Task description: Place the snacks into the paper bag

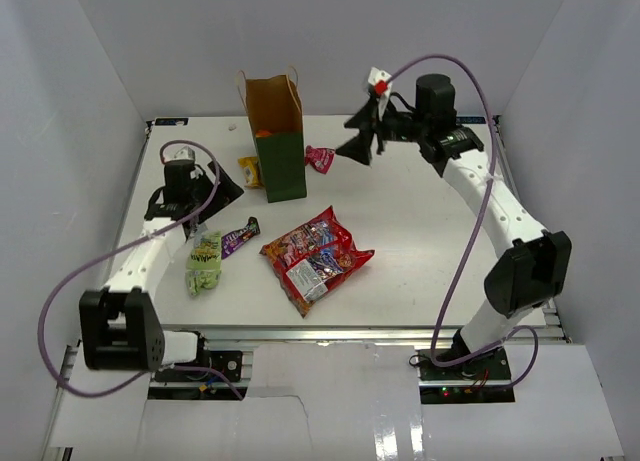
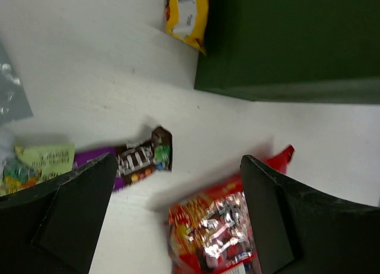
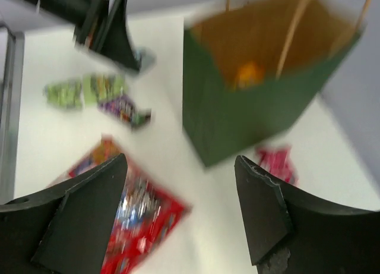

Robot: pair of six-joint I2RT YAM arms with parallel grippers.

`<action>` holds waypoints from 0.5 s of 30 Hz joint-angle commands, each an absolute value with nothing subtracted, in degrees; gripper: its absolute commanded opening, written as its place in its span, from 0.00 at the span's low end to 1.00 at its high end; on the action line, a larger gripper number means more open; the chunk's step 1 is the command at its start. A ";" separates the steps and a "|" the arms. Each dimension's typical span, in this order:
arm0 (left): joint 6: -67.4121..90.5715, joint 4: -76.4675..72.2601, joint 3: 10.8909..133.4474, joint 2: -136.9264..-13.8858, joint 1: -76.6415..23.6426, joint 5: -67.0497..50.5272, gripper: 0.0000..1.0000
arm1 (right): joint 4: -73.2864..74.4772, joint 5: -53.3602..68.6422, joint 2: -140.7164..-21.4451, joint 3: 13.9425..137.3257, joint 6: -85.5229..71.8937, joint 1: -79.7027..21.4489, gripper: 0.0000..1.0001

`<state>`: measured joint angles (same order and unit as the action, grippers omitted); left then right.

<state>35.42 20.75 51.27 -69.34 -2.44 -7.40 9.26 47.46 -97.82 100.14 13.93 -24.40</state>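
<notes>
Paper bag: upright at rear centre of table, mouth open, dark green outside, brown inside. Orange pack: inside the bag.

Remaining snacks, all flat on the table:
- Yellow packet: just beside the bag's left wall.
- Pink packet: just right of the bag's base.
- Purple bar and light green packet: close together, left of centre.
- Red crinkly bags: overlapping, at centre, in front of the bag and apart from it.

Left hand: low over the table, left of the bag, fingers spread wide, holding nothing.

Right hand: raised off the table, right of the bag's mouth, fingers spread wide, holding nothing. Wrist view blurred.
</notes>
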 commanded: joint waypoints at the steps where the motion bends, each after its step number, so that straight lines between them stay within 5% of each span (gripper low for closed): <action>1: 31.30 10.39 55.62 -79.16 -2.29 -4.91 0.95 | 23.42 53.88 -94.76 85.93 23.88 -19.78 0.79; 8: 28.83 7.03 72.92 -101.49 -2.29 -8.26 0.88 | 28.04 49.57 -86.58 65.86 35.15 -15.82 0.79; 15: 29.00 7.82 83.31 -114.86 -2.46 -11.16 0.79 | 25.84 51.42 -86.92 63.63 31.64 -15.38 0.81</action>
